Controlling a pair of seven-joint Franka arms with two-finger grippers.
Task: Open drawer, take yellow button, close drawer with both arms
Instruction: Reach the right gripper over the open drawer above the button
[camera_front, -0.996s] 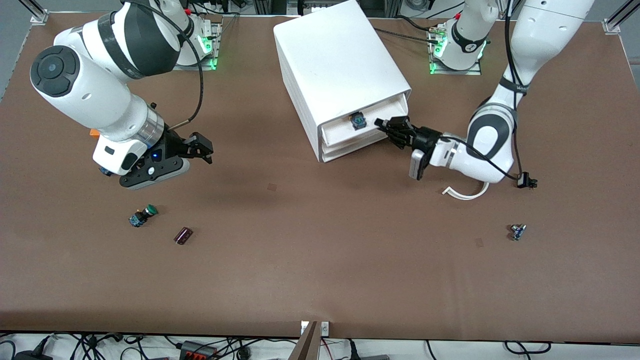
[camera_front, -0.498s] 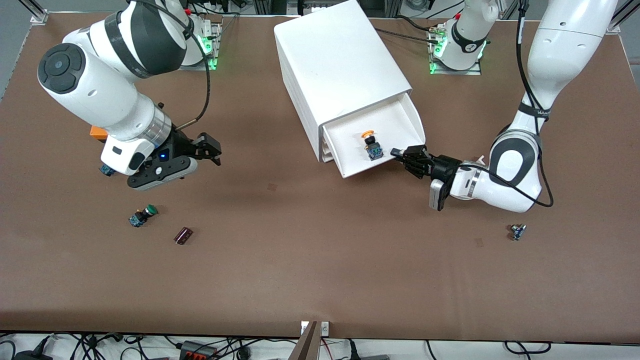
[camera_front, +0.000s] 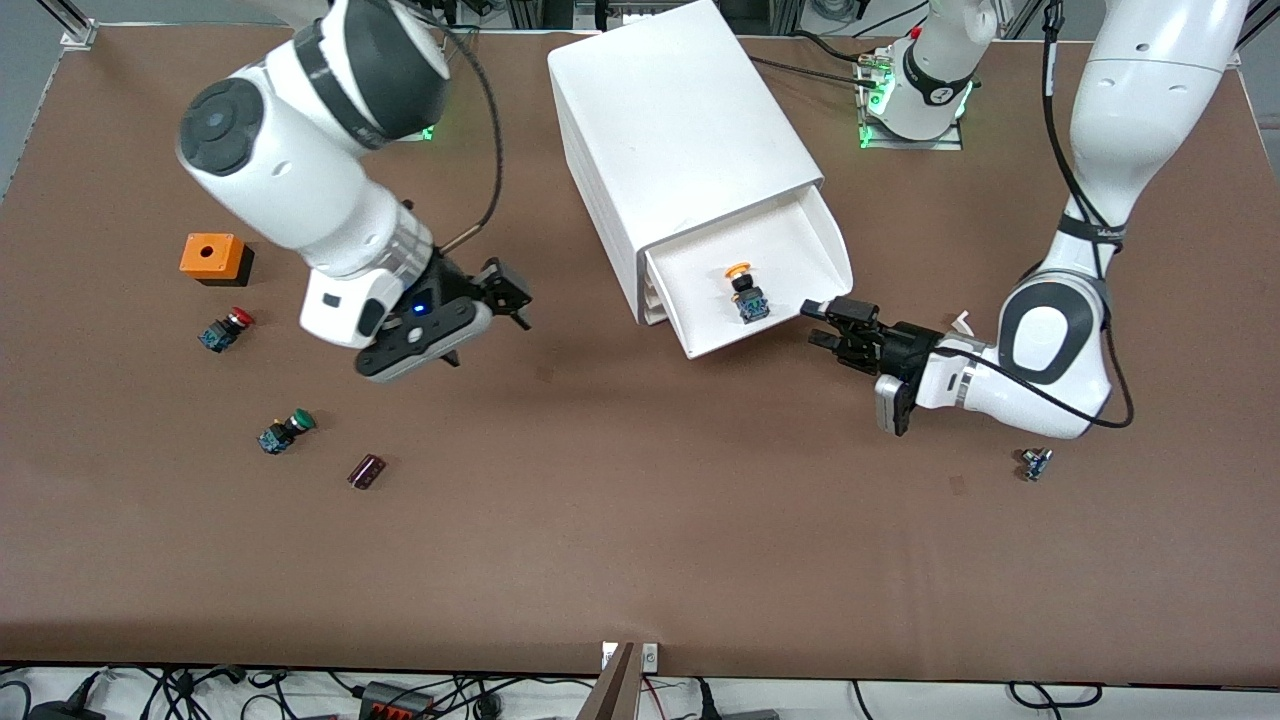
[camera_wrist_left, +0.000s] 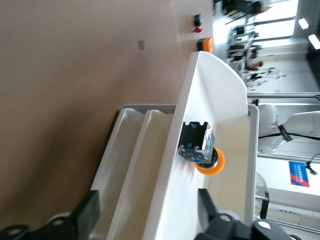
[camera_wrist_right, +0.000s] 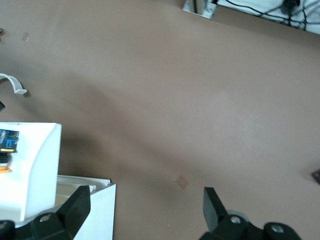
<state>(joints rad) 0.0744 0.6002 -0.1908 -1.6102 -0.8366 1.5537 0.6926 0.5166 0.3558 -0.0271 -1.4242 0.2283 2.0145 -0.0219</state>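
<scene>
The top drawer (camera_front: 790, 250) of the white cabinet (camera_front: 680, 130) is pulled out. The orange-capped button (camera_front: 745, 290) lies on its side in the drawer, and also shows in the left wrist view (camera_wrist_left: 202, 150). My left gripper (camera_front: 825, 322) is open, low at the drawer's front corner toward the left arm's end. In the left wrist view the drawer's front wall (camera_wrist_left: 175, 165) runs between its spread fingers (camera_wrist_left: 90, 215). My right gripper (camera_front: 505, 295) is open and empty over the table beside the cabinet, toward the right arm's end. The right wrist view shows the drawer (camera_wrist_right: 30, 170).
An orange box (camera_front: 212, 257), a red-capped button (camera_front: 225, 328), a green-capped button (camera_front: 283, 431) and a dark cylinder (camera_front: 367, 471) lie toward the right arm's end. A small part (camera_front: 1035, 464) lies near the left arm's elbow. Two lower drawers are shut.
The drawer slid out with my left gripper on its front. That gripper has since opened and drawn slightly back. My right arm swung toward the cabinet, uncovering the orange box and red button.
</scene>
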